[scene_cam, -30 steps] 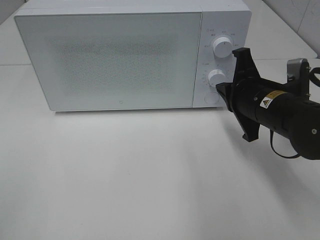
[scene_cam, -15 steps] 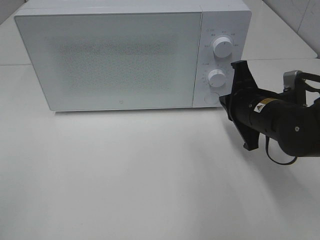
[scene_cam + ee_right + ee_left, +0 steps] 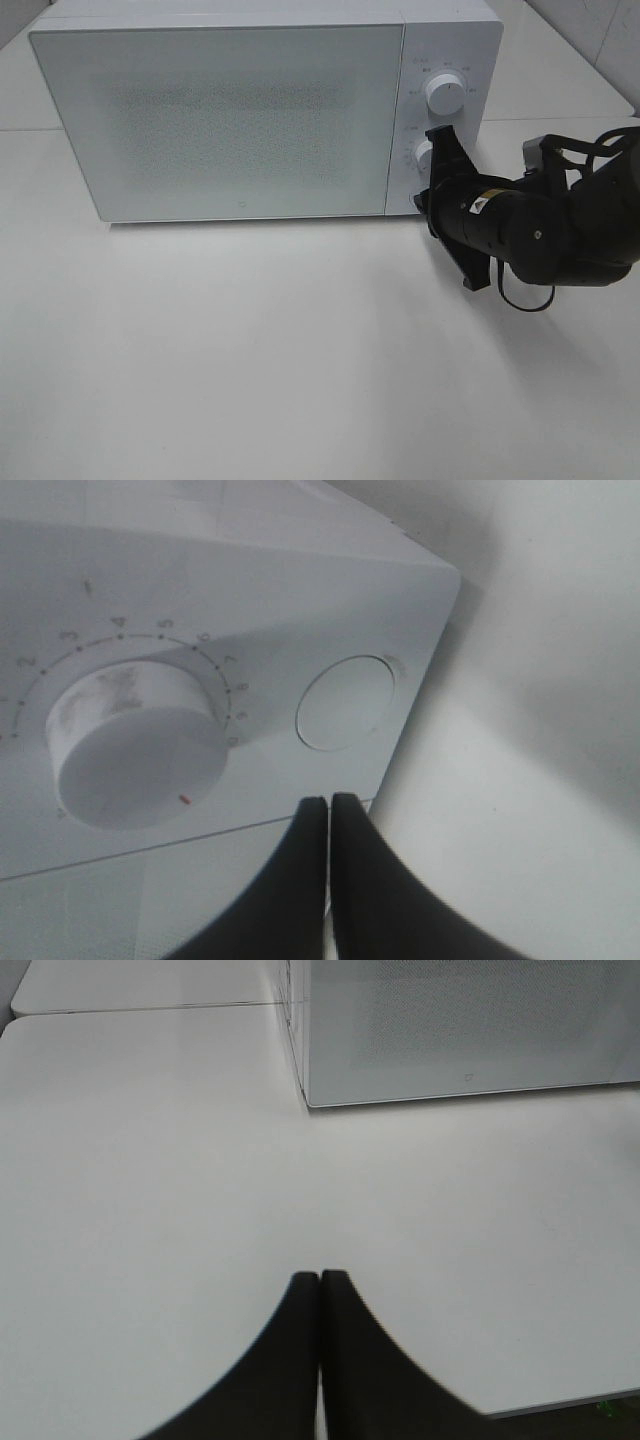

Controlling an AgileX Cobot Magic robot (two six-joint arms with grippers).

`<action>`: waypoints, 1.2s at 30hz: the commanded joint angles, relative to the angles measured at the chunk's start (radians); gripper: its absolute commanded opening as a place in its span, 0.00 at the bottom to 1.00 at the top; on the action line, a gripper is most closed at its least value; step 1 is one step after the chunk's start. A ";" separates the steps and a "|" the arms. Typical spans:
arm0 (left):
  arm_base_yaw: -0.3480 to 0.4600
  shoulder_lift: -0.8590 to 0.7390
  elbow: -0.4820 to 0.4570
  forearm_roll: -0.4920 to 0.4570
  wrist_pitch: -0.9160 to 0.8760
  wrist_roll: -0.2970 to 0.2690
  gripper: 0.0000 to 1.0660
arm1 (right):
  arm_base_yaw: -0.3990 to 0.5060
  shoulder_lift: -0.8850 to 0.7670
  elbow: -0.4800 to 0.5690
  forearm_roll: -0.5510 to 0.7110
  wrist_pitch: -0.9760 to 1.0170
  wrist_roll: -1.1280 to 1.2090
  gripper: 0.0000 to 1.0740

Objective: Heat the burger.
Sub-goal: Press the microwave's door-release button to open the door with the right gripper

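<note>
The burger is out of view in every frame. The white microwave (image 3: 230, 120) stands at the back of the table with its door closed. My right gripper (image 3: 424, 198) is shut and empty at the lower right of the control panel, partly covering the lower knob (image 3: 424, 152). In the right wrist view its tips (image 3: 327, 800) sit just below the round button (image 3: 348, 702), beside the timer knob (image 3: 135, 745). My left gripper (image 3: 319, 1276) is shut and empty over bare table, a good way in front of the microwave's (image 3: 470, 1030) left front corner.
The upper knob (image 3: 444, 92) is uncovered above my right arm. White tabletop (image 3: 250, 350) spreads in front of the microwave. The table's edge (image 3: 560, 1405) shows close to my left gripper.
My right arm has swung left and in toward the control panel, now overlapping the lower knob. Its jaws stayed shut. The microwave has not moved.
</note>
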State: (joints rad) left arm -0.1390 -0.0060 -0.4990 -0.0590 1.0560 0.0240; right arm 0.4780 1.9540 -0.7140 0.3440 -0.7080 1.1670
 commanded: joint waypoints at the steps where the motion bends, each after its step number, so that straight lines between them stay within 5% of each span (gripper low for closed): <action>1: 0.001 -0.008 0.002 -0.005 -0.014 0.000 0.00 | 0.001 0.012 -0.027 0.014 0.005 -0.035 0.00; 8: 0.001 -0.008 0.002 -0.005 -0.014 0.000 0.00 | 0.000 0.043 -0.044 0.111 0.027 -0.141 0.00; 36: 0.001 -0.008 0.002 -0.005 -0.014 0.000 0.00 | -0.026 0.062 -0.084 0.080 0.005 -0.166 0.00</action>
State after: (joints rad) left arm -0.1390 -0.0060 -0.4990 -0.0590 1.0560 0.0240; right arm 0.4560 2.0200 -0.7890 0.4420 -0.6930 1.0040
